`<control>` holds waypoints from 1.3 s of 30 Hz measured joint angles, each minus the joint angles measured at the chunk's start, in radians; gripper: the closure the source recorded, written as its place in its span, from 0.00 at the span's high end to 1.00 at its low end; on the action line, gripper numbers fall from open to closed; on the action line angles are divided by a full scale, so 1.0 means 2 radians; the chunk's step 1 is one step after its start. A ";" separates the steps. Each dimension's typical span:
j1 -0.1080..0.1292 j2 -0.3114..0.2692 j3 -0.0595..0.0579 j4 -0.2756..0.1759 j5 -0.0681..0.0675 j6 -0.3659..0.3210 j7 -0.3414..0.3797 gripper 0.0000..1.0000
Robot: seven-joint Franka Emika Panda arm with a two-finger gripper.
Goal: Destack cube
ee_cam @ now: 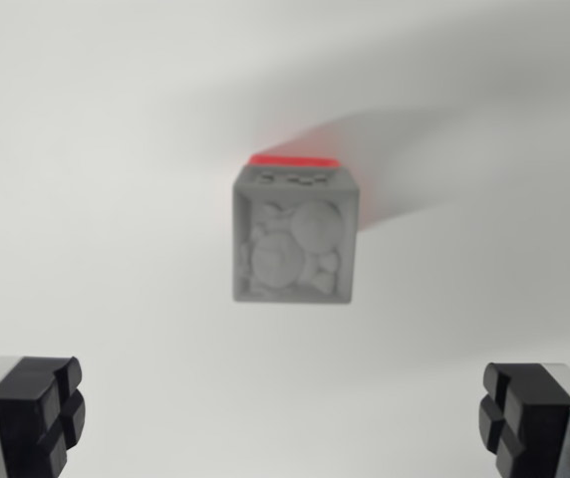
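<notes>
Your end effector [283, 418] hangs above the white surface [96, 149], looking down, with its two fingers spread wide apart and nothing between them. You see one black pad at the lower left corner of the frame [41, 413] and the other at the lower right corner [524, 413], each mounted on a pale grey finger body that runs off the bottom edge.

The grey cube [293, 239] sits just above the centre of the frame, well apart from both pads and lying roughly along the midline between them. Its facing side is a recessed panel with rounded relief shapes inside a raised border; the detail is too blurred for you to read further. Along its upper edge a thin strip of a red cube [293, 159] peeks out, touching the grey one. From this angle the red one appears to be underneath.

A soft shadow spreads from the stack toward the upper right of the frame. The surface around the cubes is bare white.
</notes>
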 joint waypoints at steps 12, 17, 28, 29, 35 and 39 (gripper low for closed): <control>0.000 0.043 0.002 -0.024 -0.001 0.067 0.008 1.00; 0.000 0.066 0.002 -0.027 -0.001 0.095 0.008 1.00; 0.000 0.118 0.002 -0.029 0.000 0.148 0.008 1.00; 0.000 0.122 0.002 -0.029 0.001 0.152 0.008 1.00; 0.000 0.145 0.003 -0.028 0.001 0.174 0.007 1.00; 0.000 0.157 0.003 -0.027 0.002 0.185 0.007 1.00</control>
